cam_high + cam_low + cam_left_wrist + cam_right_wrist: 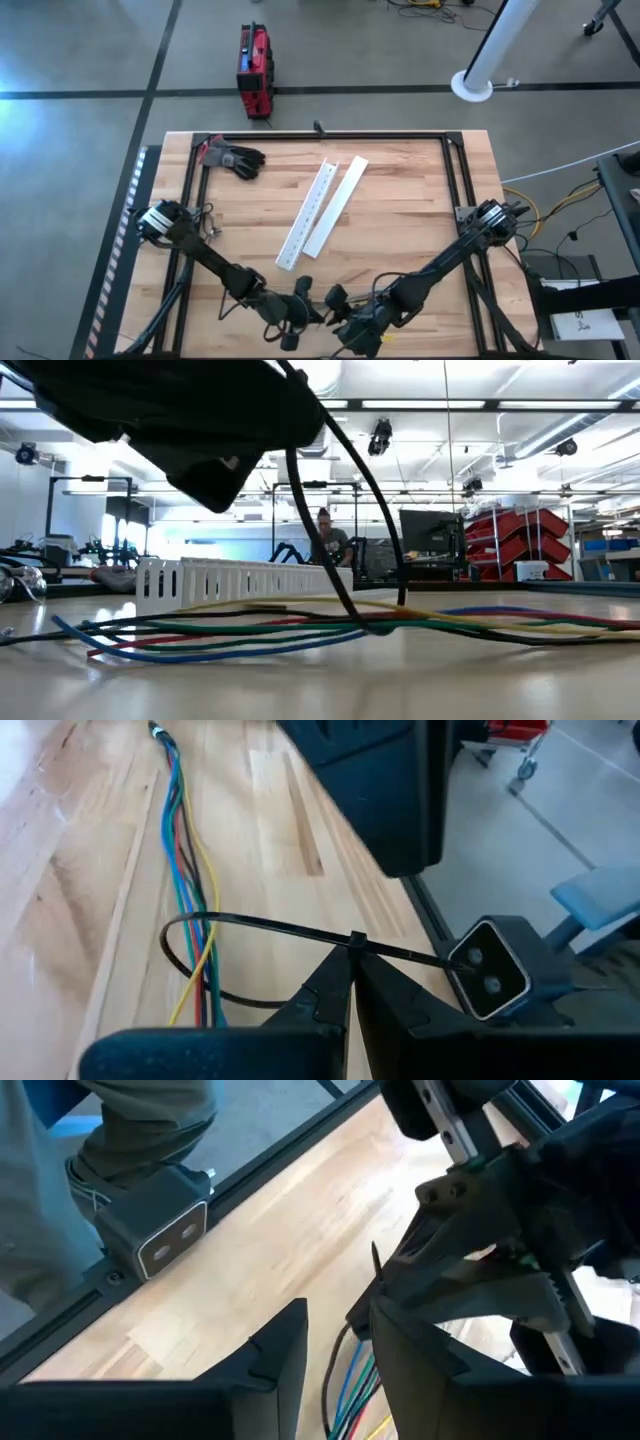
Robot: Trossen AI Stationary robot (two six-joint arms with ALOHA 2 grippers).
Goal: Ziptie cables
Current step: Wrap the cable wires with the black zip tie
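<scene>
Gripping, left arm: the left gripper [350,982] sits low near the table's front edge, left of centre in the high view [290,318]; its fingers [325,1005] are pressed together on a black zip tie [300,930], right at the tie's small head.
Zip tie: it runs as a thin black loop around the cables [190,890] on the wood, with its tail stretching away from the closed fingers.
Cables: a bundle of blue, green, red, yellow and dark wires lying flat on the table [400,210] near the front edge, between the two grippers; in the low view they spread across the wood [300,628].
White strips [322,210]: two, side by side and slanted, mid-table, well apart from the grippers.
Right arm: the right gripper [340,1342] hangs just beside the left one [352,328], its fingers [285,1345] apart over the cable ends [350,1395], holding nothing.
Black glove [235,157]: near the table's far left corner.
</scene>
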